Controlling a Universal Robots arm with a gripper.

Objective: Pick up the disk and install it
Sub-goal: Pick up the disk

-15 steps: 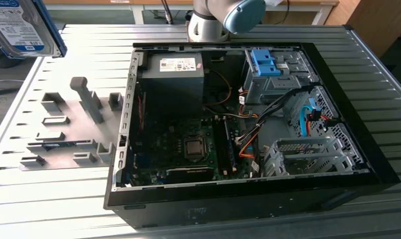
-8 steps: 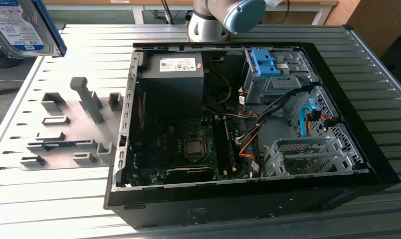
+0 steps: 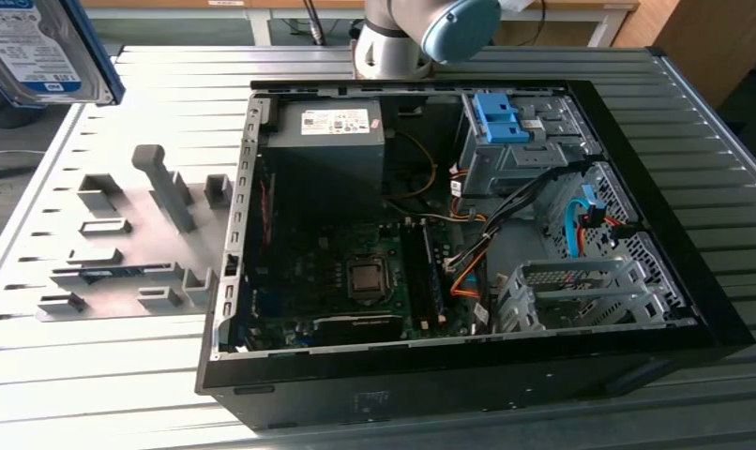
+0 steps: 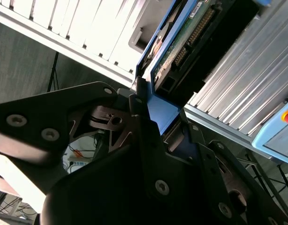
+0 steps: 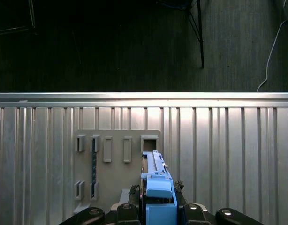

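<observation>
The hand (image 4: 155,110) is closed on the disk (image 4: 179,44). In the second wrist view its dark fingers (image 4: 139,105) press against the blue rail at one end, and the disk's green circuit board faces the camera. The contact itself is hidden behind the rail and the hand's black body.

In the first wrist view the disk (image 5: 155,168) shows edge-on, so little more than its blue rail can be made out. It sits between the finger ends, over a grey slotted plate (image 5: 116,154) on the ribbed bench (image 5: 238,154).

In the exterior view the disk (image 3: 34,47) hangs raised above the bench's far corner on that view's left. The picture's edges cut it off, so only part of its label shows. The open computer case (image 3: 391,394) lies well apart from it, with the plate (image 3: 141,234) beside the case. The arm (image 3: 397,42) is cut off at the top.
</observation>
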